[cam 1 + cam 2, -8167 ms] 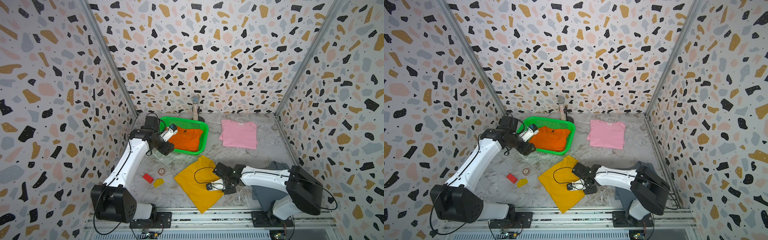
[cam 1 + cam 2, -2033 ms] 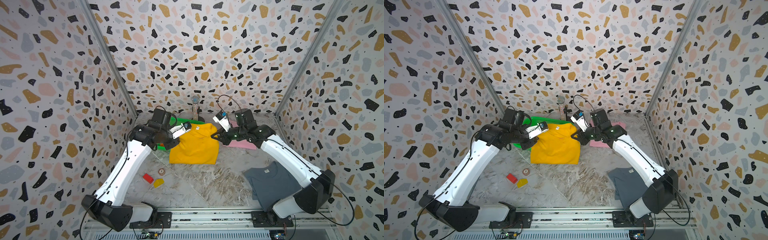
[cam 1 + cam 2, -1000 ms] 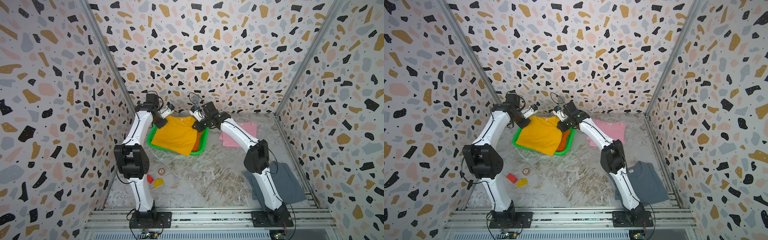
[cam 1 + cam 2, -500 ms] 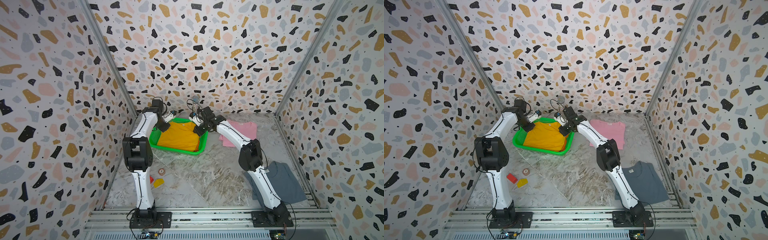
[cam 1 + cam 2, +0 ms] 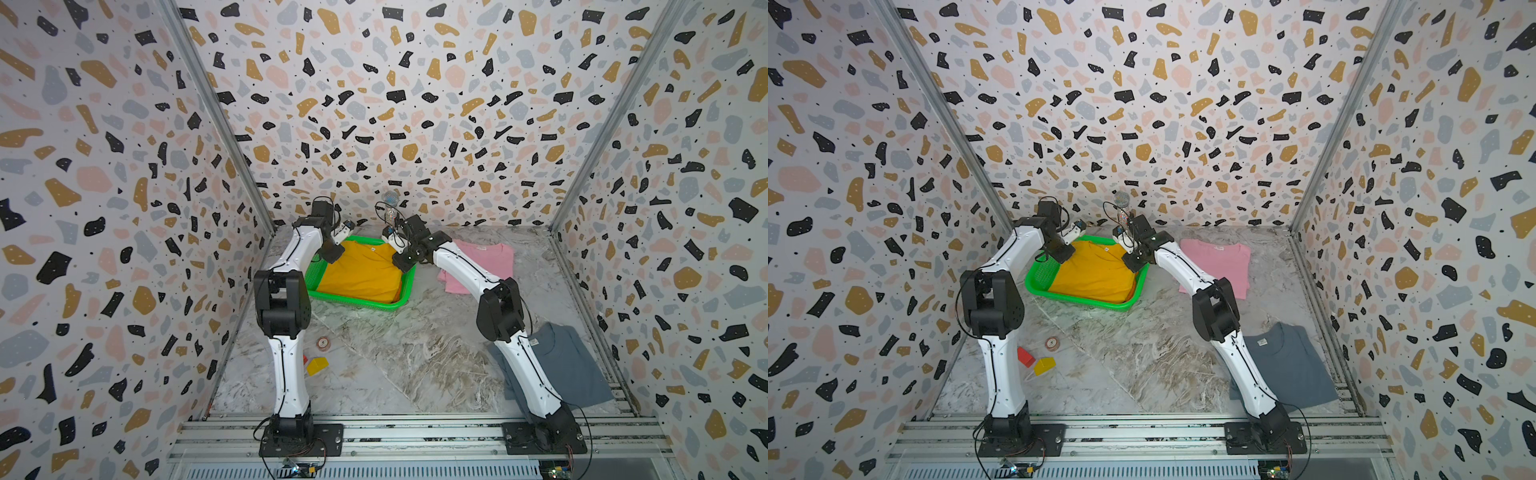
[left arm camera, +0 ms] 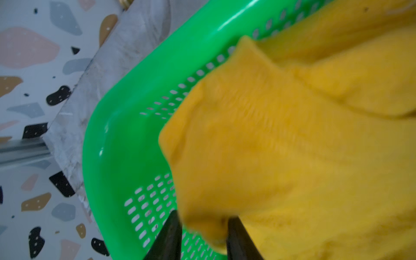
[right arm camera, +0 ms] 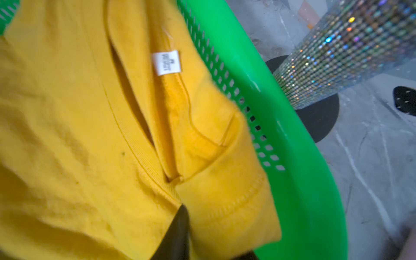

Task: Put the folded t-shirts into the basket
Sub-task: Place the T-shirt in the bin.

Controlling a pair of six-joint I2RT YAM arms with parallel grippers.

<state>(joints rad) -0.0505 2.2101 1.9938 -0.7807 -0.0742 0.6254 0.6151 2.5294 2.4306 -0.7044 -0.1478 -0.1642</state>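
The mustard yellow t-shirt [image 5: 361, 270] [image 5: 1096, 270] lies in the green basket [image 5: 357, 302] [image 5: 1084, 302]; a sliver of the orange t-shirt [image 5: 1133, 286] shows under its right edge. My left gripper [image 5: 345, 233] [image 6: 203, 217] is at the basket's far left corner. Its jaws stand apart, and a loose shirt corner lies between them. My right gripper [image 5: 392, 245] [image 7: 216, 231] is at the far right corner, jaws apart around the shoulder fold. The pink t-shirt [image 5: 478, 262] lies right of the basket. The grey-blue t-shirt [image 5: 573, 365] is at the front right.
A glittery microphone on a black base [image 5: 390, 208] [image 7: 337, 56] stands right behind the basket. A small round disc [image 5: 323, 343], a red block [image 5: 1025, 356] and a yellow block [image 5: 317, 365] lie at the front left. Patterned walls close in on three sides.
Both arms have lowered the yellow t-shirt flat into the basket. Their jaws, shut on its far corners before, have come apart.
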